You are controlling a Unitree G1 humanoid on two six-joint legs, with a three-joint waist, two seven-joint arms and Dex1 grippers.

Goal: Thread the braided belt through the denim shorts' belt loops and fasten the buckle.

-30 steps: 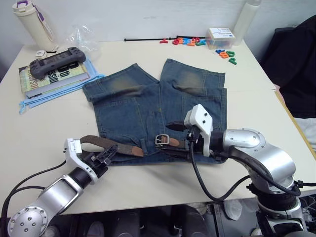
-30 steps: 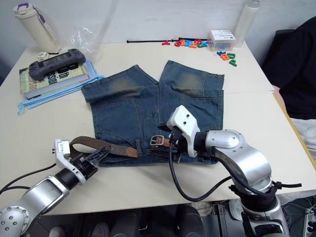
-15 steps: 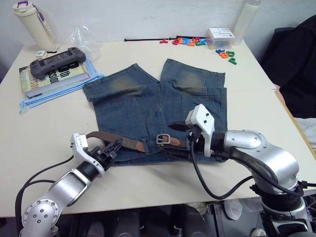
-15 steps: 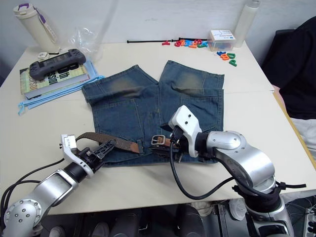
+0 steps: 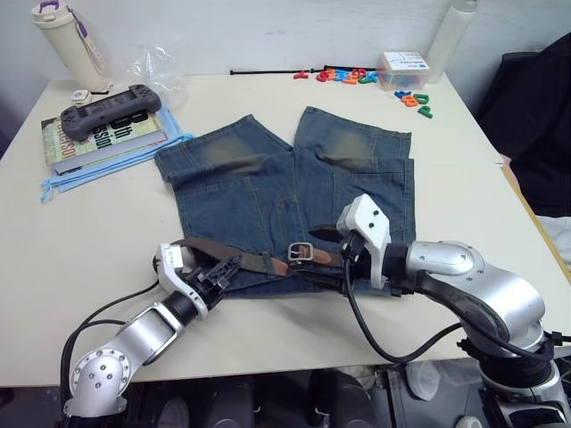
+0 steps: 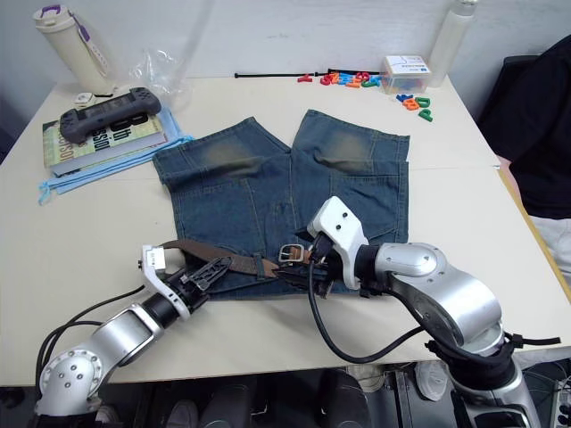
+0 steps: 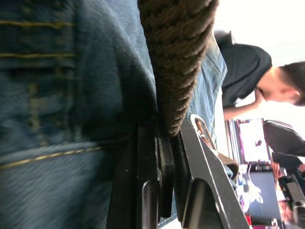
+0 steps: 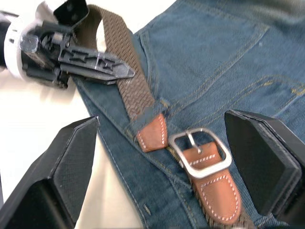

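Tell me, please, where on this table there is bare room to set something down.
The table is bare on the robot's left, between the books and the left hand. It is also bare on the right, between the shorts and the table edge. The far right corner is crowded with toy letters.

1. I make out large dark letters on the cover of the book (image 5: 98, 138) lying under the grey game controller (image 5: 105, 103); something like "ssion" shows, the rest is covered.
2. I can read nothing on the small box (image 5: 400, 66) beside the coloured magnetic letters (image 5: 357, 75).
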